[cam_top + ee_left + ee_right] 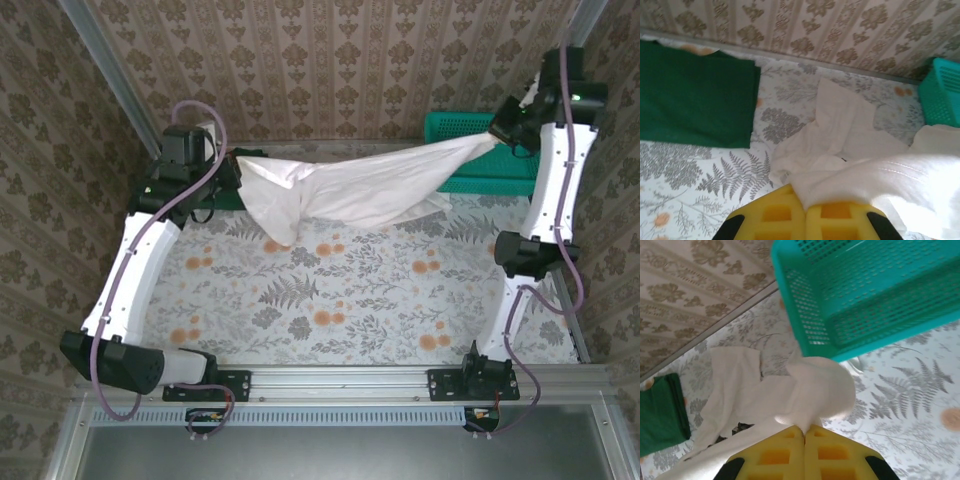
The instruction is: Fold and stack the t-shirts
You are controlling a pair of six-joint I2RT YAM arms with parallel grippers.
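The off-white t-shirt (pixel 360 190) hangs stretched in the air between both arms, its lower part drooping toward the table at the left. My left gripper (pixel 232 162) is shut on its left end, and my right gripper (pixel 497 133) is shut on its right end. In the left wrist view the yellow pads (pixel 775 215) pinch white cloth (pixel 880 175), and a small dark tag mark (pixel 843 160) shows. In the right wrist view the pads (pixel 785 452) clamp a fold of the shirt (pixel 810 390). The dark green t-shirt (pixel 695 95) lies folded flat on the table at the back left.
A teal mesh basket (pixel 470 150) stands at the back right, just behind the right gripper, and looms close in the right wrist view (pixel 875 290). The floral tablecloth (pixel 350 300) spreads below the shirt. Patterned walls enclose the table on three sides.
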